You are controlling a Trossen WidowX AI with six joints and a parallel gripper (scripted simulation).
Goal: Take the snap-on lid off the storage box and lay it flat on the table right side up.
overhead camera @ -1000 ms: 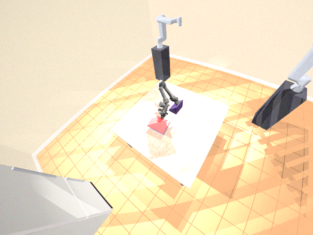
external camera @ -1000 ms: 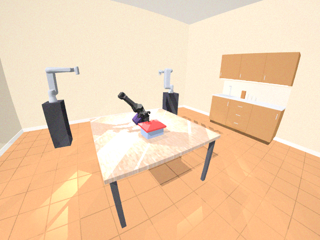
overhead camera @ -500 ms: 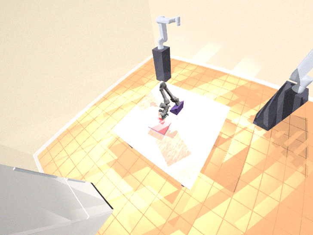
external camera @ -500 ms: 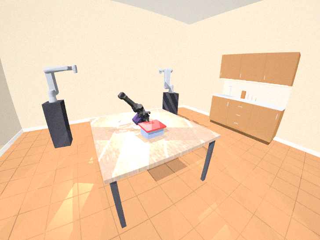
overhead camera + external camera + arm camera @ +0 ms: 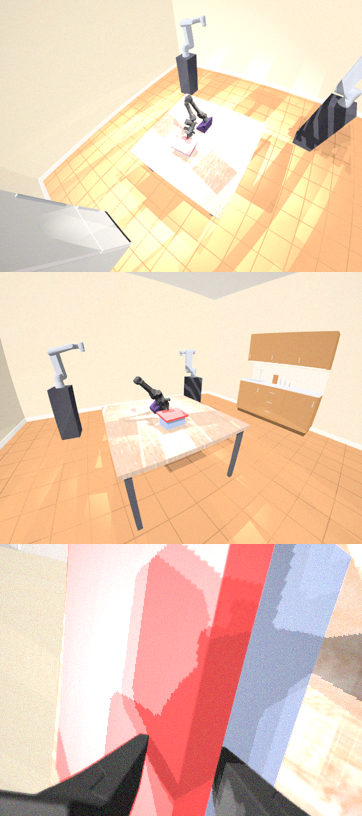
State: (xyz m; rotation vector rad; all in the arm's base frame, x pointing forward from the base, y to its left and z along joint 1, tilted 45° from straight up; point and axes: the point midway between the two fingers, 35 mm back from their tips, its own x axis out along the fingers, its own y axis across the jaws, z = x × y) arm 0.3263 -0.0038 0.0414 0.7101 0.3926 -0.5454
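Observation:
The red lid [image 5: 184, 147] [image 5: 172, 414] [image 5: 215, 669] lies on top of the light blue storage box [image 5: 173, 423] [image 5: 272, 669], which stands on the table [image 5: 239, 131] [image 5: 128, 450]. The lid's top looks washed out by glare in the top view. My gripper [image 5: 188, 137] [image 5: 167, 409] [image 5: 180, 749] is at the lid's edge on the arm's side and is open around it. In the wrist view one finger is over the lid's top and the other is beside the blue box wall. Any fingertip contact with the rim is partly hidden. A slight tilt of the lid cannot be told.
A purple wedge-shaped mount [image 5: 205, 125] [image 5: 154, 407] is at my arm's base, behind the box. Two pale arms on dark pedestals [image 5: 187, 72] [image 5: 64, 412] stand off the table. Wooden kitchen cabinets [image 5: 277, 403] are along the right wall in the exterior view.

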